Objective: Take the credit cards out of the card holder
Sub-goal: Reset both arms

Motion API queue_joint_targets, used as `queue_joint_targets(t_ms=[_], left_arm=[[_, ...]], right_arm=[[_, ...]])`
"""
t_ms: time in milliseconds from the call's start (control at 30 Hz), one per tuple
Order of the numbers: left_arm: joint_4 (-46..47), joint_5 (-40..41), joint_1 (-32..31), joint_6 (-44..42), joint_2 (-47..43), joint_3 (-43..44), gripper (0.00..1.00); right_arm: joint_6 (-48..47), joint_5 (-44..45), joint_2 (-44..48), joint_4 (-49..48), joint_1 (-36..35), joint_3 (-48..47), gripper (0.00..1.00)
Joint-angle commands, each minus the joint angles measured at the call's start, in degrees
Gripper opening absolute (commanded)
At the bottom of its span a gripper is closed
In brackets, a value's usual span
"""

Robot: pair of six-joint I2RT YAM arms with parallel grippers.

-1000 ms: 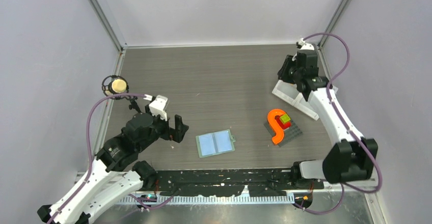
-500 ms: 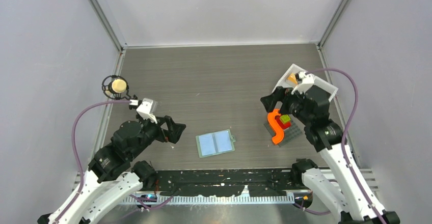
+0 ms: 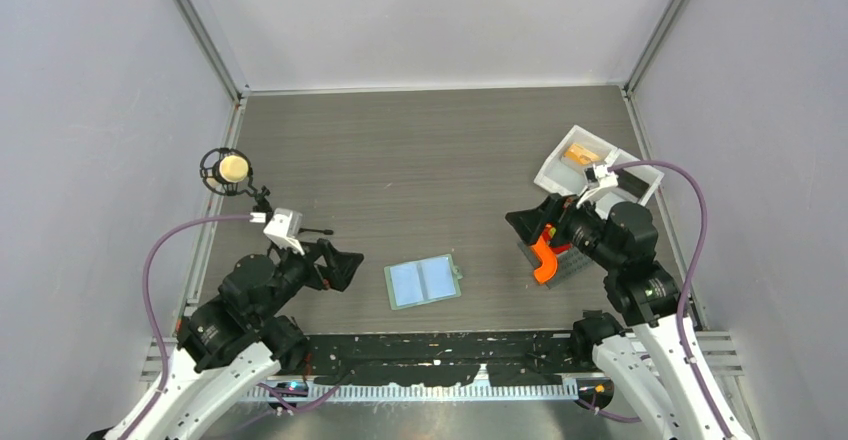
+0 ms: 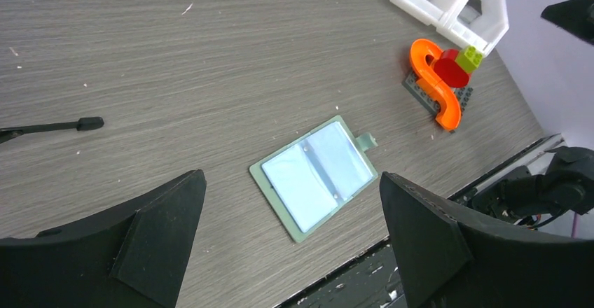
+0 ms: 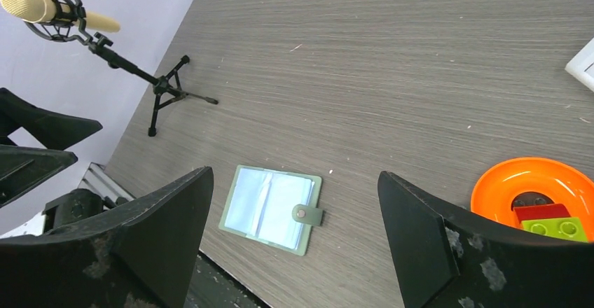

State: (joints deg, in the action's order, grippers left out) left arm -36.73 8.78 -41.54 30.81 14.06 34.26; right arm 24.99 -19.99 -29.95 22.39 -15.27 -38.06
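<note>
Near the front edge of the tabletop (image 3: 400, 160), between the two arms, the card holder (image 3: 423, 282) lies opened flat, pale blue pocket faces up and its small snap tab pointing right. Nothing touches it.

The main change is on the right. A second ago the right arm was stretched to the far right corner, its hand over the white tray (image 3: 640, 175). Now the arm has folded back toward its base. The right hand (image 3: 522, 223) hangs above the left side of the orange S-shape (image 3: 543, 252), turned toward the card holder. Its wrist view shows the two fingers spread wide with nothing between them, and the holder lies low between them in that view. The tray is uncovered, and something small and orange lies in its far compartment; it is too small to tell what.

The left arm has barely moved. The left hand (image 3: 348, 263) sits just left of the holder, apart from it and released. Its fingers frame the holder from that side.

My reading is that the right arm has finished a trip to the tray and is coming back for another reach at the pockets, with the left hand ready to steady the cover. Whether any cards remain in the pockets cannot be told from these views. The holder itself has not shifted over the last second.
</note>
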Motion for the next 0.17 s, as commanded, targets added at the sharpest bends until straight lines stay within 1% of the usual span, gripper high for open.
queue_joint_targets(t_ms=[0,133], left_arm=[[1.50,0.45,0.17,0.80,-2.07,0.32,0.99],[0.56,0.71,0.16,0.76,-2.92,0.41,0.99]], right_arm=[[1.92,-1.99,1.40,-3.72,-0.20,0.79,0.95],[1.81,-2.46,2.26,-5.04,-0.19,1.40,0.95]])
